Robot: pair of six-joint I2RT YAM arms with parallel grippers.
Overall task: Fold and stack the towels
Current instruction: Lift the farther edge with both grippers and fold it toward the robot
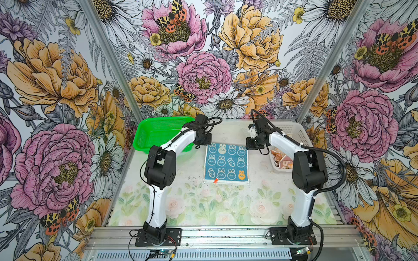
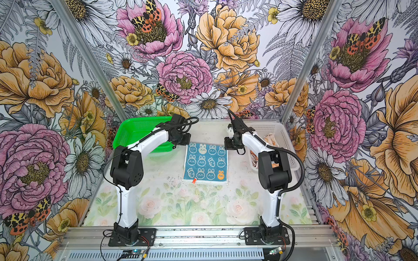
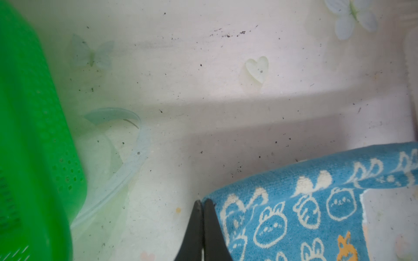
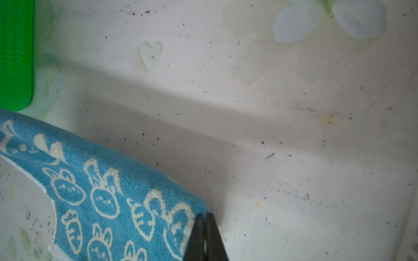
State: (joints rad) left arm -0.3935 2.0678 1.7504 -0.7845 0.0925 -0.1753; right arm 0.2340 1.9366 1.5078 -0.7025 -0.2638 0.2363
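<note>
A blue towel point(image 1: 226, 163) point(image 2: 206, 162) with white bunnies lies on the middle of the table in both top views, its far edge raised. My left gripper point(image 1: 207, 145) point(image 3: 203, 202) is shut on its far left corner. At the far right corner my right gripper point(image 1: 248, 147) point(image 4: 204, 214) is shut on the cloth. In the wrist views the blue towel point(image 3: 294, 217) point(image 4: 101, 198) sags between the two pinched corners. Crumpled cream and orange towels point(image 1: 280, 159) point(image 2: 269, 138) sit in the white basket, partly hidden by the right arm.
A green mesh basket point(image 1: 158, 132) point(image 2: 135, 135) stands at the back left, close behind the left arm. The white mesh basket point(image 1: 296, 133) point(image 2: 283, 141) stands at the back right. Both arm bases are bolted at the table's front edge.
</note>
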